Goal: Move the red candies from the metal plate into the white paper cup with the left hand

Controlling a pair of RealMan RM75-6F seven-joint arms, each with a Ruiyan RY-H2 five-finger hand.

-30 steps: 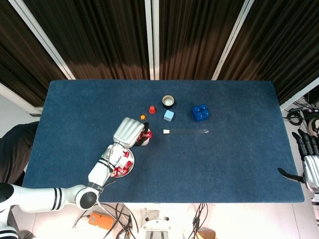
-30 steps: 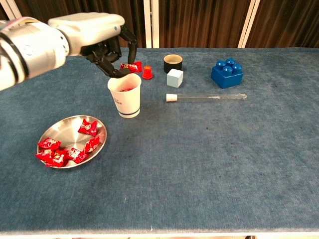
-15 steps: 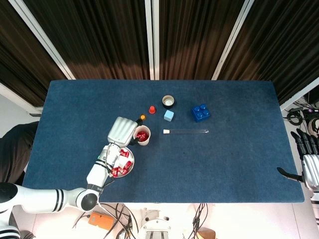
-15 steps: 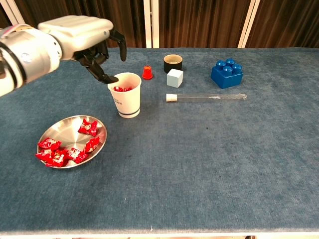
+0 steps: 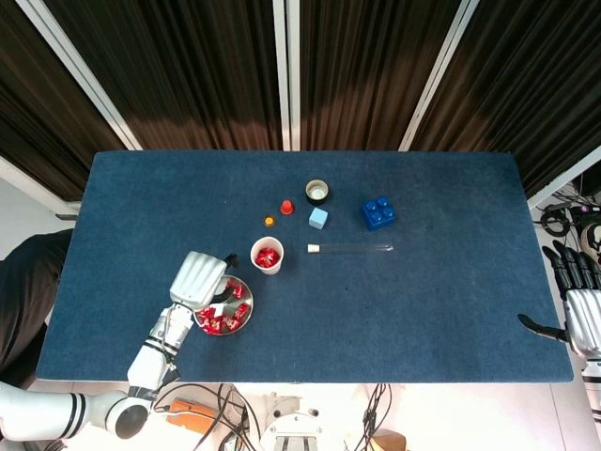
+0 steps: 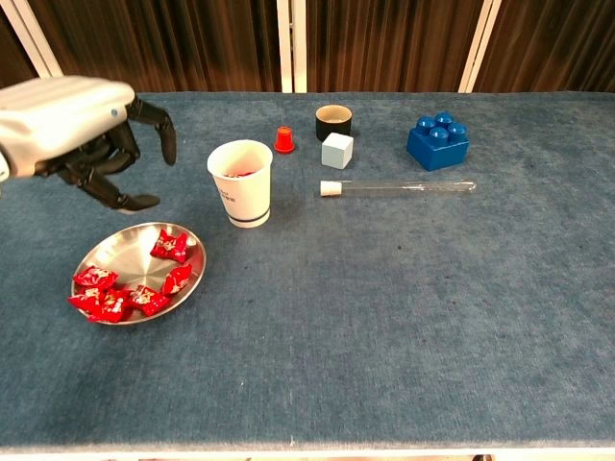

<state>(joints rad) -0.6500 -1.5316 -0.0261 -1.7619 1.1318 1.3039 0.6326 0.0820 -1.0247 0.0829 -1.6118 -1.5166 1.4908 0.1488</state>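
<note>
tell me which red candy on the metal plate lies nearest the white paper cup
The red candy at the metal plate's far right edge; the others cluster lower left.

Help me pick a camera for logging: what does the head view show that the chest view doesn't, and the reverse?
Only the head view shows the right hand, off the table's right edge, a small orange piece and the floor cables. Only the chest view shows the printing on the white paper cup and the left hand from the side, above the table. Both show the metal plate with red candies, candy in the cup, the test tube, and the blue brick.
</note>
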